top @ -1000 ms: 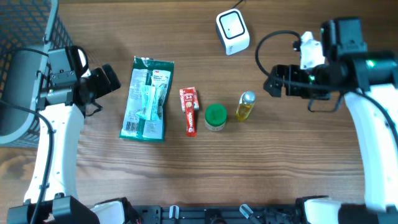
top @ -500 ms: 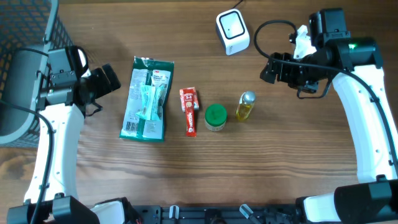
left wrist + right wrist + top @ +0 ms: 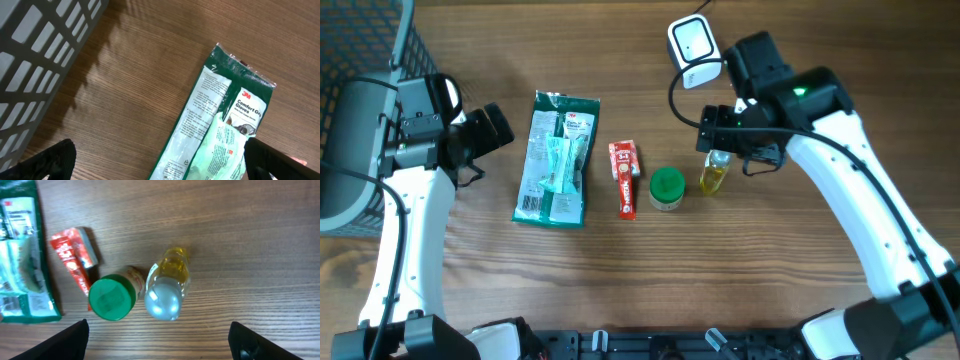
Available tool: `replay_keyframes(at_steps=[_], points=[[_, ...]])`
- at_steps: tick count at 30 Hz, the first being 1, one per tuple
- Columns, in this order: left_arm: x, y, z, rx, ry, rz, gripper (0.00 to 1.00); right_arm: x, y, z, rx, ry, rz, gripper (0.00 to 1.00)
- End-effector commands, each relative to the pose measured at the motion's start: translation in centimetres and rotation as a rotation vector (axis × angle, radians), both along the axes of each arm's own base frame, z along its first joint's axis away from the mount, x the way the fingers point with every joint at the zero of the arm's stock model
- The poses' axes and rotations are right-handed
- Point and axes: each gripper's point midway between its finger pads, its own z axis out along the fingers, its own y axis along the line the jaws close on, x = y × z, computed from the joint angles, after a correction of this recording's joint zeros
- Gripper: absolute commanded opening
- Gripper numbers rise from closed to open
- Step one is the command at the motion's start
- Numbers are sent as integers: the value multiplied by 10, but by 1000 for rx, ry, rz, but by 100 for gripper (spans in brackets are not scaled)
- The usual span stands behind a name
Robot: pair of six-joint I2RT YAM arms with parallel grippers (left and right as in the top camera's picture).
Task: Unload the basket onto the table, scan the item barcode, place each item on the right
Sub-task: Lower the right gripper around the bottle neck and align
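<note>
A row of items lies on the wooden table: a green glove pack, a red tube, a green-lidded jar and a small yellow bottle with a silver cap. The white scanner stands at the back. My right gripper hovers open just above the bottle, holding nothing; its wrist view also shows the jar and the tube. Left of the glove pack, my left gripper is open and empty.
A grey plastic basket fills the back left corner, close behind the left arm, and shows in the left wrist view as a grid wall. The scanner's cable runs off the back edge.
My right arm has swung left from the table's right side and now hangs over the yellow bottle. The left arm and all the items have stayed put.
</note>
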Motion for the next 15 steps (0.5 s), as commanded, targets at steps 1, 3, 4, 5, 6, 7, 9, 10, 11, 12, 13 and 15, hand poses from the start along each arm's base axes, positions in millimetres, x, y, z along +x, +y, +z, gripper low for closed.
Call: replay_keyframes(at_steps=[1, 3, 4, 5, 6, 7, 9, 10, 11, 12, 13, 15], points=[[1, 2, 2, 10, -3, -5, 100, 3, -2, -28, -67, 66, -35, 89], [1, 2, 2, 10, -3, -5, 100, 3, -1, -42, -83, 111, -32, 91], [1, 2, 2, 10, -3, -5, 100, 2, -1, -48, -89, 132, -31, 91], [1, 2, 2, 10, -3, -5, 100, 2, 0, -54, -90, 151, -30, 91], [1, 2, 2, 10, -3, -5, 100, 1, 3, -58, -84, 170, -27, 91], [1, 2, 2, 10, -3, -5, 100, 0, 4, -64, -85, 188, -26, 91], [1, 2, 2, 10, -3, -5, 100, -1, 4, -70, -93, 208, -24, 88], [1, 2, 2, 10, -3, -5, 100, -1, 4, -73, -98, 219, -24, 87], [1, 2, 2, 10, -3, -5, 100, -1, 4, -74, -100, 222, -24, 87], [1, 2, 2, 10, -3, -5, 100, -1, 4, -74, -100, 222, -25, 86], [1, 2, 2, 10, -3, -5, 100, -1, 4, -74, -100, 221, -26, 84], [1, 2, 2, 10, -3, -5, 100, -1, 4, -74, -104, 220, -25, 82]])
